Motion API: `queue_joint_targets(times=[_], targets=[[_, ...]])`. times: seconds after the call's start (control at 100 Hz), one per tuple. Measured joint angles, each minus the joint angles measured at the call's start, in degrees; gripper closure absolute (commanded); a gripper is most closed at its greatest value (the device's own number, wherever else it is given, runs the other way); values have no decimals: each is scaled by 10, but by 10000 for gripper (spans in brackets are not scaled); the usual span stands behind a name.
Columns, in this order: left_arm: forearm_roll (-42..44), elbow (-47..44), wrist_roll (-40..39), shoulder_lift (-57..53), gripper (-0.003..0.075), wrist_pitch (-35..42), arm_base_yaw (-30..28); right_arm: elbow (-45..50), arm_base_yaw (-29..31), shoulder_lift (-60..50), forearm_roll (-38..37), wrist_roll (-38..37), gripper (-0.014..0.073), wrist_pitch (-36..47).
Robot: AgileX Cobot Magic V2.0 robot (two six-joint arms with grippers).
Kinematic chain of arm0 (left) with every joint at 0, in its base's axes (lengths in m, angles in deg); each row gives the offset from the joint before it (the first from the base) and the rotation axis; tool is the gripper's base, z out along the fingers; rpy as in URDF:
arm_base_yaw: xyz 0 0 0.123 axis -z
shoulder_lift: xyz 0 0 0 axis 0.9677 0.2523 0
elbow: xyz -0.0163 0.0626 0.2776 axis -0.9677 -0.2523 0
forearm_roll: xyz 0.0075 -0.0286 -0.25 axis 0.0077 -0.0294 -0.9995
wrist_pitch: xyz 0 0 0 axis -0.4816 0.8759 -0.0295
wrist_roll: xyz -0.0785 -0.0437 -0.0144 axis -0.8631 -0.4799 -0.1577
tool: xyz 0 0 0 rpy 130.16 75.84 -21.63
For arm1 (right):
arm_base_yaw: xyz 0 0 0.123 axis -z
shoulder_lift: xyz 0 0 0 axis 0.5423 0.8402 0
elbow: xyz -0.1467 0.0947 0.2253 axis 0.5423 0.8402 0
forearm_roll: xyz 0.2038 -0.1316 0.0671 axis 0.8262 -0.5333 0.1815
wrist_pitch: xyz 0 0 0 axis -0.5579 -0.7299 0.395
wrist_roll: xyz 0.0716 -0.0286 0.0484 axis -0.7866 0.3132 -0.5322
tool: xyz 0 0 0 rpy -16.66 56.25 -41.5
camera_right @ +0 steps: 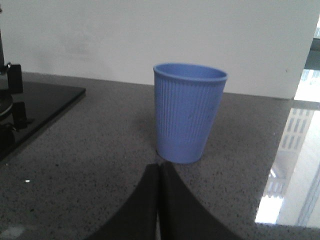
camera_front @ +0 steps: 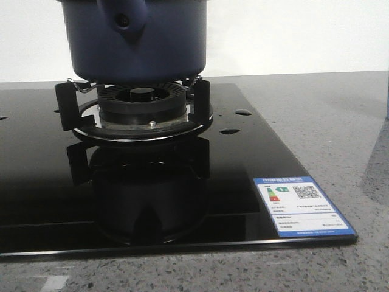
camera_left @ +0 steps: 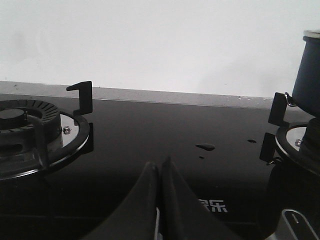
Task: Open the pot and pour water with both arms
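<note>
The dark navy-blue pot (camera_front: 140,45) stands on the right burner of the black glass hob (camera_front: 255,152), its handle lug with a dark hole facing me; its top and lid are cut off by the frame. Part of its side shows in the left wrist view (camera_left: 307,75). My left gripper (camera_left: 159,167) is shut and empty, low over the hob between the two burners. My right gripper (camera_right: 159,167) is shut and empty, over the grey counter just short of a blue ribbed cup (camera_right: 189,112). Neither gripper shows in the front view.
A second burner with black pan supports (camera_left: 35,132) sits left of the left gripper. Water drops (camera_left: 205,147) lie on the glass. An energy label (camera_front: 301,207) is stuck on the hob's front right corner. Speckled grey counter (camera_right: 100,150) surrounds the hob; a white wall stands behind.
</note>
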Motion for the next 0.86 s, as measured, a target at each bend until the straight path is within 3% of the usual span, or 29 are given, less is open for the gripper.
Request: queue_joint_targets(times=[0.19, 0.86], targets=[[0, 0, 0, 0, 741, 0, 0, -1, 4, -1, -39, -53, 644, -18], [0, 0, 0, 0, 741, 0, 0, -1, 7, -1, -46, -58, 644, -24]])
